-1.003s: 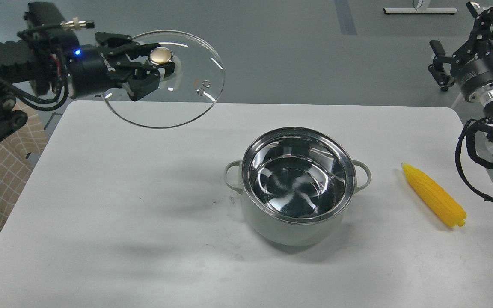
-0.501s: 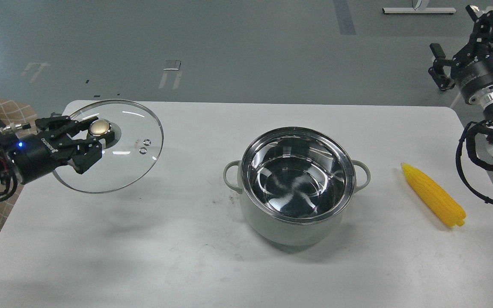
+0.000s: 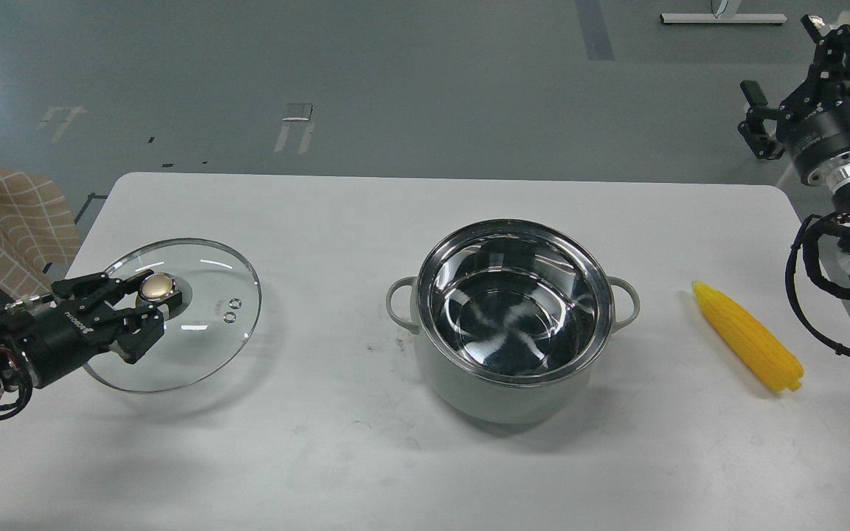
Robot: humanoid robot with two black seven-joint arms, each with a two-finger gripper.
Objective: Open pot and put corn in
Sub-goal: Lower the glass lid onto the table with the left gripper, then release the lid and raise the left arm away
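Note:
The pot (image 3: 469,394) stands open at the table's middle, its shiny steel interior empty. The corn (image 3: 747,336) lies on the table to the right of the pot, apart from it. My left gripper (image 3: 153,296) is shut on the brass knob of the glass lid (image 3: 204,339) and holds the lid low over the table's left part, well left of the pot. I cannot tell whether the lid touches the table. My right gripper (image 3: 753,118) is open and empty, raised beyond the table's far right corner, away from the corn.
The white table (image 3: 322,457) carries only the pot and the corn. A checked cloth (image 3: 4,221) lies off the table's left edge. My right arm's joints and cables (image 3: 845,243) stand along the right edge near the corn.
My left gripper has carried the lid down and to the left, from high beyond the table's far edge to low over its left part. My right gripper has barely moved.

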